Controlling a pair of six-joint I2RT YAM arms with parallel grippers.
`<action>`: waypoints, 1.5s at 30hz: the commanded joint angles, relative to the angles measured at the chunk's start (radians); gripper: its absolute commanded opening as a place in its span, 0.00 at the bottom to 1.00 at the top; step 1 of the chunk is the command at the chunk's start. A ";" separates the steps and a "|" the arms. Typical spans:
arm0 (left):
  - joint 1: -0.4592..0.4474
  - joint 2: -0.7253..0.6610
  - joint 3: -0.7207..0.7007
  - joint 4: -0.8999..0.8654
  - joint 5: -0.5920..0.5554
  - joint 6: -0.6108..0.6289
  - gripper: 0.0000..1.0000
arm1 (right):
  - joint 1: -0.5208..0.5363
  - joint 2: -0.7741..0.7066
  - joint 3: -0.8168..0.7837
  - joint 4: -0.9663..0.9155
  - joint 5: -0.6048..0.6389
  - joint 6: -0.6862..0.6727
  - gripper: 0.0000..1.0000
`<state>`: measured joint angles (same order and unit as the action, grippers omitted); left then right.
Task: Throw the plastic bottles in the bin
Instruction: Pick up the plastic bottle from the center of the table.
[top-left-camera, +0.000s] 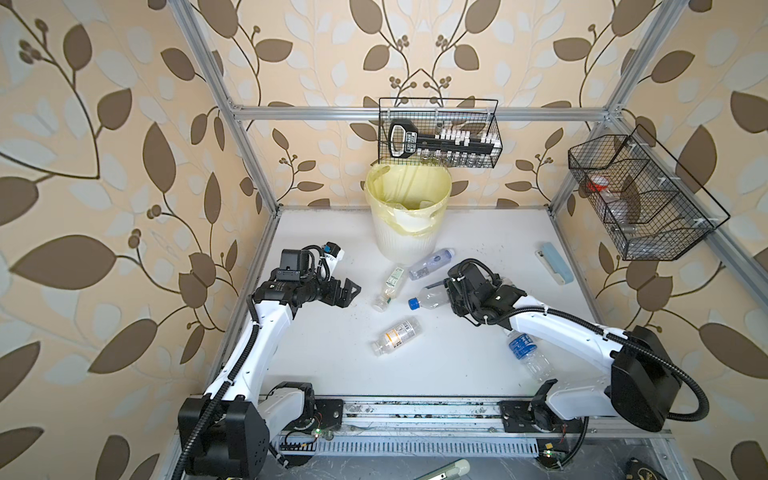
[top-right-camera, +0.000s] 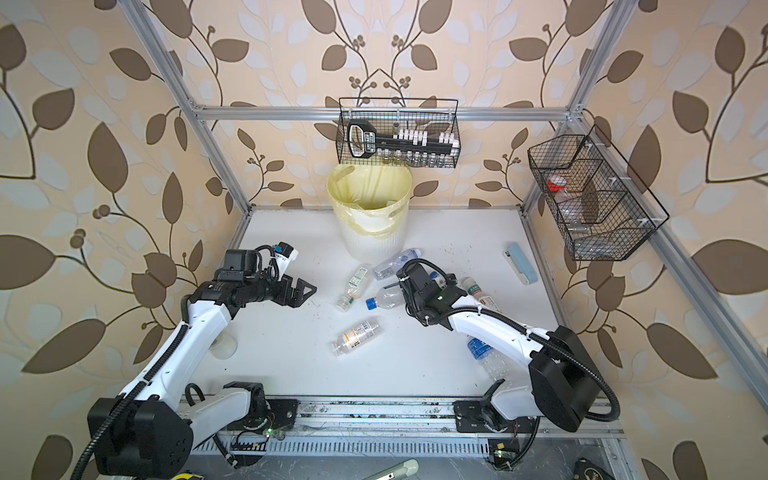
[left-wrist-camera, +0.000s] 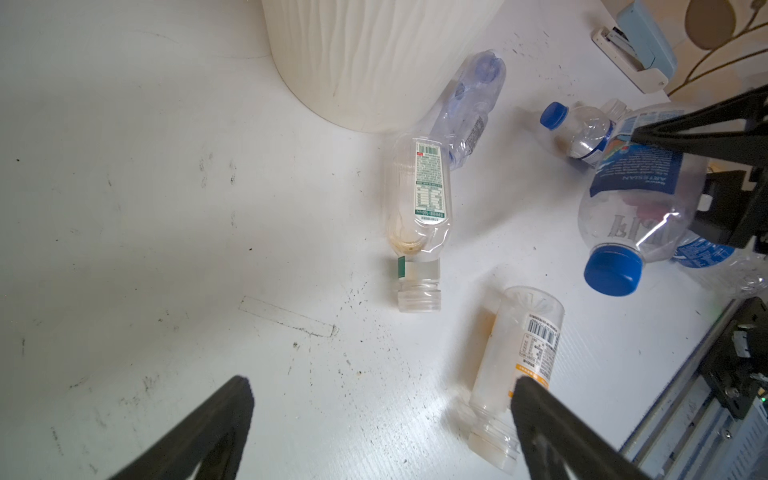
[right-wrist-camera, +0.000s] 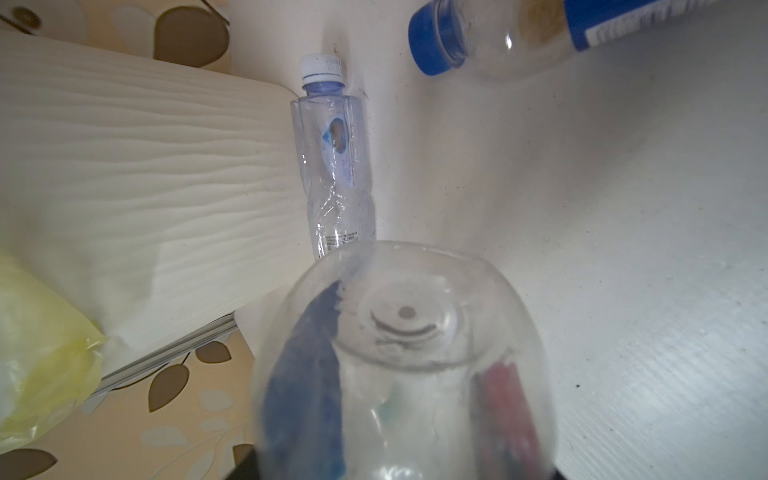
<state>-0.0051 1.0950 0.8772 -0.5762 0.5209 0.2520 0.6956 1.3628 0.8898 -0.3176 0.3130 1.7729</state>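
Seemingly partway: right gripper (top-left-camera: 449, 293) clenched on clear blue-capped plastic bottle (top-left-camera: 430, 297), six o'clock of round cream ribbed bin with yellow liner (top-left-camera: 401, 243); left gripper (top-left-camera: 348, 292) spread wide, empty, at eight o'clock; green-labelled bottle (top-left-camera: 390, 286), orange-labelled bottle (top-left-camera: 397, 334) and others left lying on white table (top-left-camera: 316, 357)

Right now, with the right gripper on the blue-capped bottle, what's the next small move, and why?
Probably lift the right gripper straight up. Its jaws look closed on the blue-capped bottle, the bin stands much taller than the lying bottle, and a pale bottle lies between them.
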 joint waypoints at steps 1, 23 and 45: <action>0.015 -0.004 0.000 -0.015 0.044 -0.009 0.99 | -0.026 -0.041 -0.046 0.008 -0.037 -0.118 0.53; 0.117 0.035 0.019 -0.040 0.018 -0.010 0.99 | -0.150 -0.282 -0.209 0.104 -0.200 -0.694 0.54; 0.192 0.044 0.060 -0.072 0.076 -0.053 0.99 | -0.189 -0.309 -0.005 0.109 -0.332 -0.915 0.54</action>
<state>0.1722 1.1393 0.8944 -0.6308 0.5507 0.2119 0.5121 1.0447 0.8230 -0.1848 -0.0349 0.8894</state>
